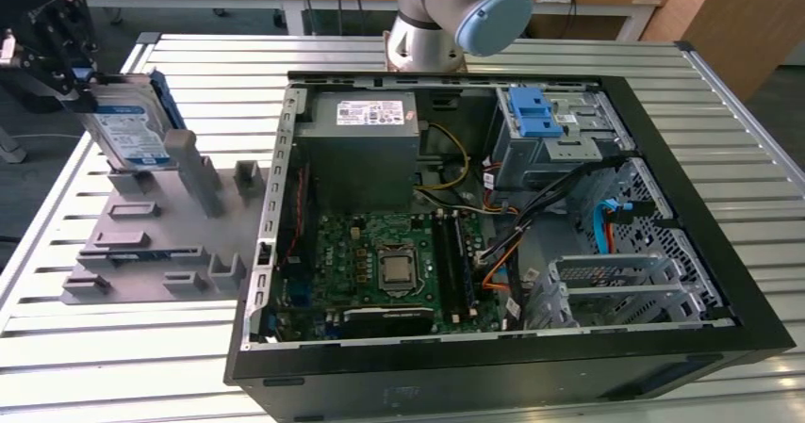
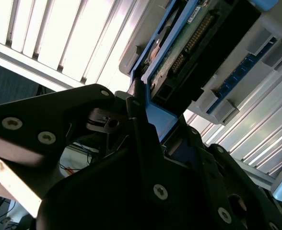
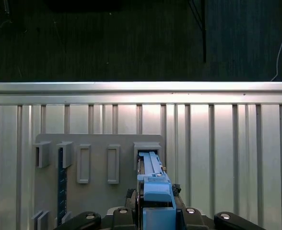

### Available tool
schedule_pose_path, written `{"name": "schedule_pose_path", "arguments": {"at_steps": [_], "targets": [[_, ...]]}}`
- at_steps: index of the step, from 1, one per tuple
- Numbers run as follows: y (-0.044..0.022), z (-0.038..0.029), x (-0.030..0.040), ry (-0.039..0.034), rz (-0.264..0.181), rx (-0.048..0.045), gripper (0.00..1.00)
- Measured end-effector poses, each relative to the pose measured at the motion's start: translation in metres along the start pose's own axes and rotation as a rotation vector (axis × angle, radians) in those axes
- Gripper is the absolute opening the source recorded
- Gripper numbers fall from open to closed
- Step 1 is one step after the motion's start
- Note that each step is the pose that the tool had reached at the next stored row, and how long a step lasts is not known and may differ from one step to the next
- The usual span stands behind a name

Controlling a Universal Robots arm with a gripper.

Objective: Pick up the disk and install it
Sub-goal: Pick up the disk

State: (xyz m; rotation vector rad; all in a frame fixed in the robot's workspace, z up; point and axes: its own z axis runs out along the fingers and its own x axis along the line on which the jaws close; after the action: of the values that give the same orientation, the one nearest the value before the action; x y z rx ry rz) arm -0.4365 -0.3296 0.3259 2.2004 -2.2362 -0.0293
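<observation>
Blue-framed disk, clamped edgewise in the hand, may snag the grey holder beneath it if tilted.

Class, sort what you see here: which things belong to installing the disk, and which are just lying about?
Job: disk; gripper on it; open computer case; blue-latched drive bay.
Just there: grey holder tray; power-supply box; motherboard; slatted table.

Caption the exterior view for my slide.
Pincer grips the disk at the grey rack, beside the open computer case.
</observation>
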Motion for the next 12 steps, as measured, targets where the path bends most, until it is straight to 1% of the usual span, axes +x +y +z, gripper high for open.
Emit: {"name": "schedule_pose_path", "arguments": {"at_steps": [12], "targets": [[0.0001,-0.0049,0.0,0.0,0.0,0.0001,0.36]]}}
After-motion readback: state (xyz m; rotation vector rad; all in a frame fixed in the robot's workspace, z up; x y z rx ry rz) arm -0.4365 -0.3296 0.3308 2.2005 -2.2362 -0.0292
